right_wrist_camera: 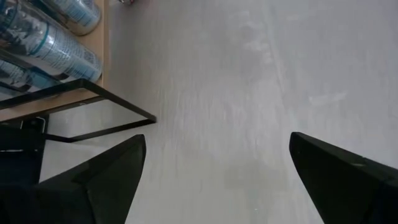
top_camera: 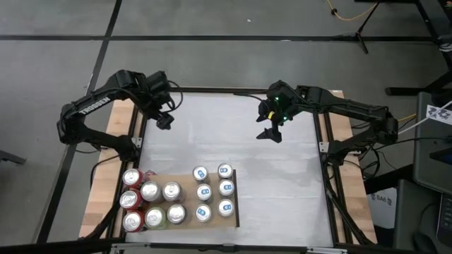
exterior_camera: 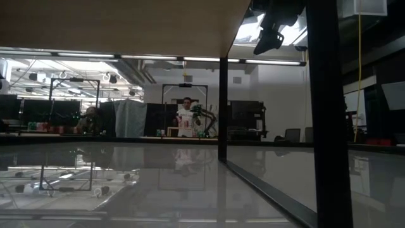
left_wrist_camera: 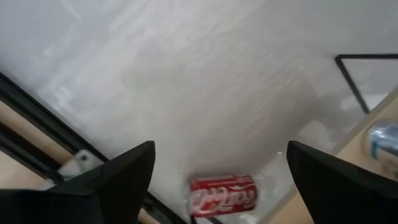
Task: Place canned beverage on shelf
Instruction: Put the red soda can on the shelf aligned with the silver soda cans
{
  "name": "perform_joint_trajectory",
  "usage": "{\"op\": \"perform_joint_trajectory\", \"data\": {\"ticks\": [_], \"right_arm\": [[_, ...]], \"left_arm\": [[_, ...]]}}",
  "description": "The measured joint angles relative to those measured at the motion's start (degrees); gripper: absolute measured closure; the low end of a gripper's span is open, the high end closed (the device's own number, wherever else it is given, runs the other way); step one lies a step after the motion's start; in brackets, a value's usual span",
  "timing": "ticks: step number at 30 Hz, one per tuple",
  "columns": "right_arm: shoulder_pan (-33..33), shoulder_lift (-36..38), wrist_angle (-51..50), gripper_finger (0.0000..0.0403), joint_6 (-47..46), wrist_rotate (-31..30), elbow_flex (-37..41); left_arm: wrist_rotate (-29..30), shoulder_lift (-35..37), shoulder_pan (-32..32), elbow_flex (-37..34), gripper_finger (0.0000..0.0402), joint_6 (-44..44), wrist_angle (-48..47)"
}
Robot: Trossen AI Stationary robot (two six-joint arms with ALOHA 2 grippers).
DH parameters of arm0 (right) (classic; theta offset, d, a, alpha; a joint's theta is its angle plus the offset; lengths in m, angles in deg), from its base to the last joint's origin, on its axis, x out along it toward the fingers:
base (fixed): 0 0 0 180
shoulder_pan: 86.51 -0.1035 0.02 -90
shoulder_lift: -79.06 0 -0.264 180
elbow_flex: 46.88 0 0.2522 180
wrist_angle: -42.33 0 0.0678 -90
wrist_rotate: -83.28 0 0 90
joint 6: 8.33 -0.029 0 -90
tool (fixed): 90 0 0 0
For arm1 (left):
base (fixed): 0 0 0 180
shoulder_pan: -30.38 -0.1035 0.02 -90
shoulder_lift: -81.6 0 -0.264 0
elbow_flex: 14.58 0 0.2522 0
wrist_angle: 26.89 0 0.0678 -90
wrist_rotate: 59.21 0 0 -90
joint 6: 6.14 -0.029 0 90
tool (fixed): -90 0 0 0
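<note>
Shelf (top_camera: 185, 201) loaded with upright cans (top_camera: 173, 192). Left gripper (top_camera: 164, 121) and right gripper (top_camera: 269, 133) raised over white table (top_camera: 233, 134), fingers spread, nothing held.

White table (top_camera: 233, 134), cables on grey floor (top_camera: 346, 14), person (exterior_camera: 186, 117) standing beyond

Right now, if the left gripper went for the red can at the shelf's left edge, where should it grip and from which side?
Probably the round side wall, across the middle, coming straight down. The red can lies on its side by the left edge of the shelf, so its long side is facing up and free. The left gripper hangs open above the table, empty.
</note>
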Motion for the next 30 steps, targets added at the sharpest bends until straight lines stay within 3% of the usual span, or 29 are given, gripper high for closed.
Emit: {"op": "perform_joint_trajectory", "data": {"ticks": [7, 12, 24, 30], "right_arm": [[0.0, 0.0, 0.0, 0.0017, 0.02, -0.02, 0.0], [0.0, -0.01, 0.01, 0.0017, 0.04, -0.03, 0.0], [0.0, -0.01, 0.26, 0.0017, 0.07, -0.1, 0.0], [0.0, -0.02, 0.79, 0.0017, 0.07, 0.03, 0.0]], "left_arm": [[1.5, 0.0, 0.02, -2.39, 0.0048, -6.38, 0.11], [-4.6, 0.05, -1.45, -10.96, 0.0049, -11.78, 0.01], [-2.73, 0.75, -2.01, -27.63, 0.0049, -27.15, -0.04], [-2.52, 1.01, -2.01, -35.55, 0.0049, -29.04, 0.0]]}}
